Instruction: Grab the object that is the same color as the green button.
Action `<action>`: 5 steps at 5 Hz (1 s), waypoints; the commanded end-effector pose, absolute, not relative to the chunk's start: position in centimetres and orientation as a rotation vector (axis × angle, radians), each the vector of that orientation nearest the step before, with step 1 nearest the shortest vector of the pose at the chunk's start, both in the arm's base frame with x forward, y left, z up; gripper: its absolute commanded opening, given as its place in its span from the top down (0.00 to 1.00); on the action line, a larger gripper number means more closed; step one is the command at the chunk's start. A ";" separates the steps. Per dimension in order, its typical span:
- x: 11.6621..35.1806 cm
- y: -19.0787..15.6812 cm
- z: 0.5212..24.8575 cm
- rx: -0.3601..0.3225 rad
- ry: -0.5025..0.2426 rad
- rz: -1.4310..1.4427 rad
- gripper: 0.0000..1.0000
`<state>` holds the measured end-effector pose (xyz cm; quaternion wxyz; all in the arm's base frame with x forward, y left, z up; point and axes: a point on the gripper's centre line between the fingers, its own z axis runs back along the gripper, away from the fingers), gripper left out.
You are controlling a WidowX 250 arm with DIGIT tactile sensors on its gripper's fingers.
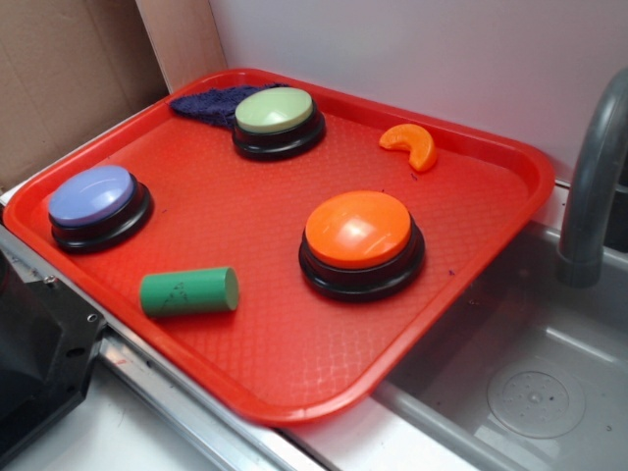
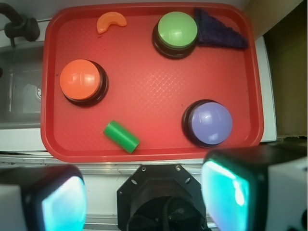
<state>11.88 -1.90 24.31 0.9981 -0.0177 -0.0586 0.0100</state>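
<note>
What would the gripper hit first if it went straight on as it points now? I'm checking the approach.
Probably bare red tray, not the green cylinder, which lies left of centre between the open gripper's fingers; depth unclear.

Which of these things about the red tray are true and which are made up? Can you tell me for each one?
1. The green cylinder lies on its side. True.
2. The purple cloth covers the orange button. False: it lies beside the green button.
3. Three buttons sit on the red tray. True.
4. The gripper is holding the green cylinder. False: it is open, off the tray's edge, touching nothing.
5. The orange slice sits on the blue-purple button. False: it lies on the tray itself.
</note>
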 end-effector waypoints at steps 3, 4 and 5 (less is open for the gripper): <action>12.4 -5.5 17.1 -0.038 -0.181 -0.441 0.00; 12.2 -5.9 13.4 -0.016 -0.152 -0.491 0.00; 12.8 -5.2 10.2 -0.022 -0.120 -0.487 0.00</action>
